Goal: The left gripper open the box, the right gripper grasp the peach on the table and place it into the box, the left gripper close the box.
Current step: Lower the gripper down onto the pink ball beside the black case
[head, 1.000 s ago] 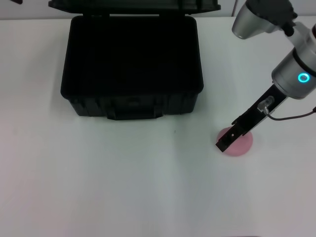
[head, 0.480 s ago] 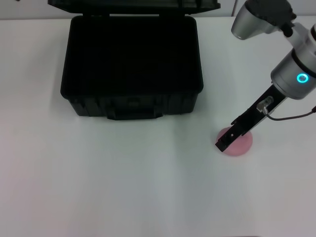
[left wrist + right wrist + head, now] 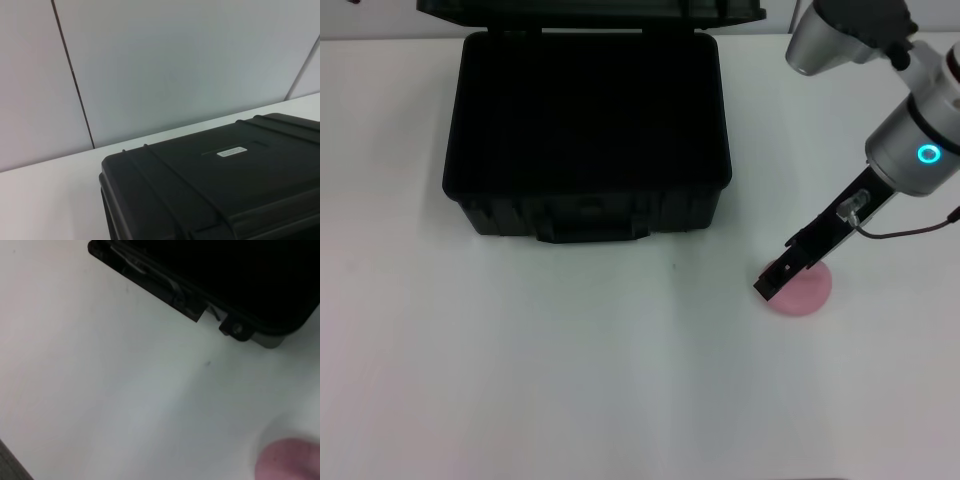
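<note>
The box (image 3: 588, 130) stands open at the upper left of the head view, with bare white desk (image 3: 570, 380) spreading below it. At right of centre, the right claw (image 3: 775, 282) overlaps the peach (image 3: 806, 290); it is open and not holding it.

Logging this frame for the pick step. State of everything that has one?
box: lid open, interior looks empty, standing on the table.
peach: on the table to the right of the box, not lifted.
right gripper: open above the peach, tip over its left edge; peach not gripped.
left gripper: out of view; its wrist camera looks at the box lid from behind.
</note>
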Controlling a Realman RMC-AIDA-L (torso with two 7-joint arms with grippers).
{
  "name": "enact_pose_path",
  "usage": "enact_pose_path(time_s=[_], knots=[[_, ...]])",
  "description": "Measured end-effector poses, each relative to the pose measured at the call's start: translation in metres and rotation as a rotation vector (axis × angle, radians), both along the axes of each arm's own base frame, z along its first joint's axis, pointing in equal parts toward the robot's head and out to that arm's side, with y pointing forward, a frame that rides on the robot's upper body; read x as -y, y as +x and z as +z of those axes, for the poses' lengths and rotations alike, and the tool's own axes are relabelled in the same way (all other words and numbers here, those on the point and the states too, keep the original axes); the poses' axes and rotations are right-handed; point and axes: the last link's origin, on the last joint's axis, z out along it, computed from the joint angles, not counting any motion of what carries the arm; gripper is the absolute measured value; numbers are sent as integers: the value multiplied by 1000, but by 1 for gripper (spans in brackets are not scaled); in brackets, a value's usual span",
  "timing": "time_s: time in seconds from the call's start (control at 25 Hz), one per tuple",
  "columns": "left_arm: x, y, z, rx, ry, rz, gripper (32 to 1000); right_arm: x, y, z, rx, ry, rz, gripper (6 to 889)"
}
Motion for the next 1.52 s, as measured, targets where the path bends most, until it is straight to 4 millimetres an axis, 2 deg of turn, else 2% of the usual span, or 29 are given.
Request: enact_pose_path(time_s=[0.32, 0.56, 1.52], knots=[[0, 0, 0, -1, -1, 0, 375, -7, 13, 1, 67, 28, 30, 851], [0, 0, 0, -1, -1, 0, 375, -13, 15, 1, 87, 53, 63, 851], [0, 2, 0, 0, -1, -5, 375, -18, 37, -22, 164, 36, 125, 850]])
